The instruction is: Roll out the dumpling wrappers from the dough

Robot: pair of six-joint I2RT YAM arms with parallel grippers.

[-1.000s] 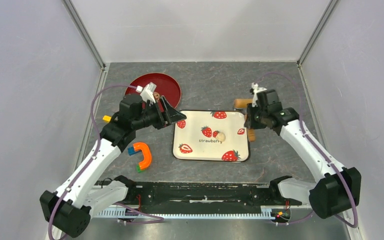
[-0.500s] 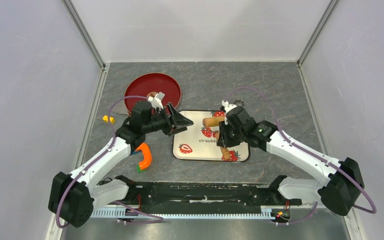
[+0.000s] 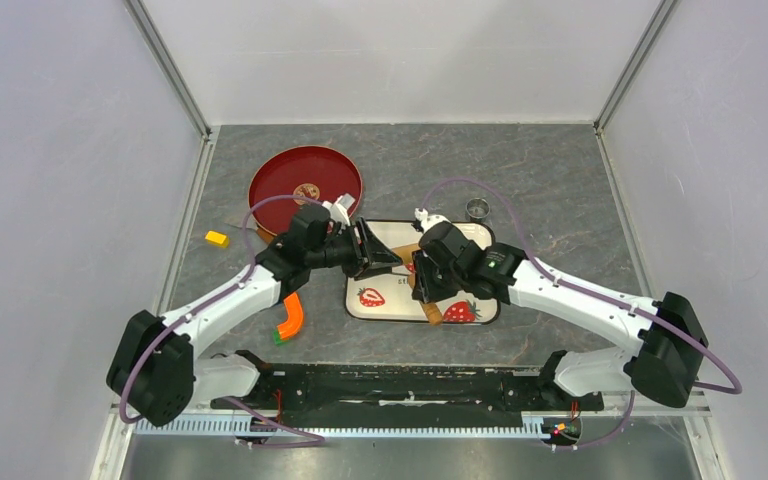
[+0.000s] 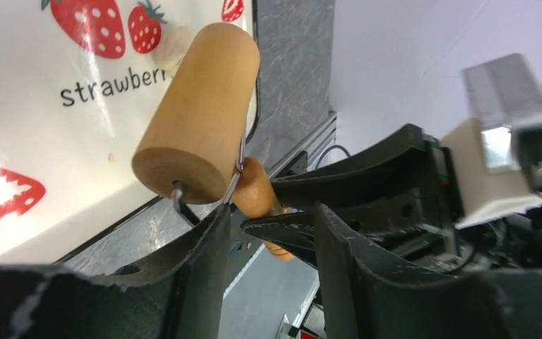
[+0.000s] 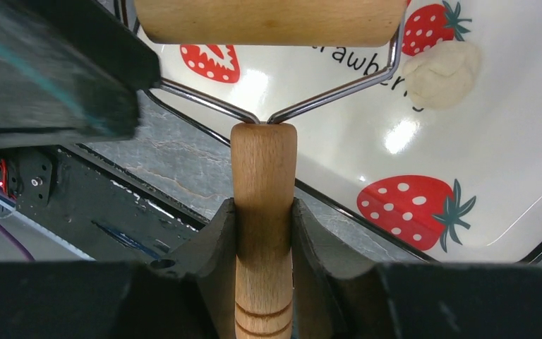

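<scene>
The dough [image 5: 441, 74] is a small cream lump on the strawberry tray [image 5: 508, 162], just right of the roller drum. It also peeks out behind the drum in the left wrist view [image 4: 171, 44]. In the top view my right arm hides it. No dumpling wrappers show. My right gripper [image 5: 265, 205] is shut on the wooden roller's handle [image 5: 263, 169], with the drum [image 5: 268, 18] over the tray. In the top view, my right gripper [image 3: 422, 282] holds the roller [image 3: 407, 252] above the tray's [image 3: 400, 305] left half. My left gripper [image 3: 380, 255] is open and empty, its fingers [image 4: 205, 268] close beside the drum's end [image 4: 183, 162].
A red plate [image 3: 305, 180] lies at the back left with a small brown item in it. A small metal ring [image 3: 477, 208] stands behind the tray's right corner. A yellow block [image 3: 217, 238] and an orange curved toy [image 3: 290, 318] lie left of the tray.
My right gripper has carried the roller from the tray's right edge leftward over the tray. My left gripper has moved right, over the tray's left edge, up to the roller.
</scene>
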